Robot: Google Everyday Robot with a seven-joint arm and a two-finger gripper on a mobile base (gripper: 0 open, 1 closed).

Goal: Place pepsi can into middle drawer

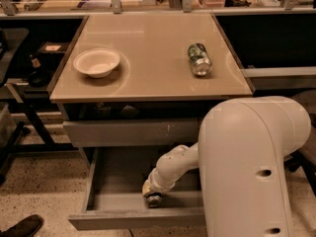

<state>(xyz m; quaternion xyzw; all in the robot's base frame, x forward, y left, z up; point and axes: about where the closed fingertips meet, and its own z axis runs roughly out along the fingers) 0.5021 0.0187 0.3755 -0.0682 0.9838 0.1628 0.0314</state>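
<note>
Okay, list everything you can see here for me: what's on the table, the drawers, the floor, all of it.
table: one, beige top, centre of view
bowl: one, white, upright on the left of the tabletop
can: one, green and silver, lying on its side on the right of the tabletop
partly open drawer: one, grey front with white scratches, just under the tabletop
open drawer: one, grey, pulled out below the partly open one
shoe: one, dark, on the speckled floor at bottom left
arm: one, white, lower right, reaching down into the open drawer
claw: one, low inside the open drawer near its front wall
</note>
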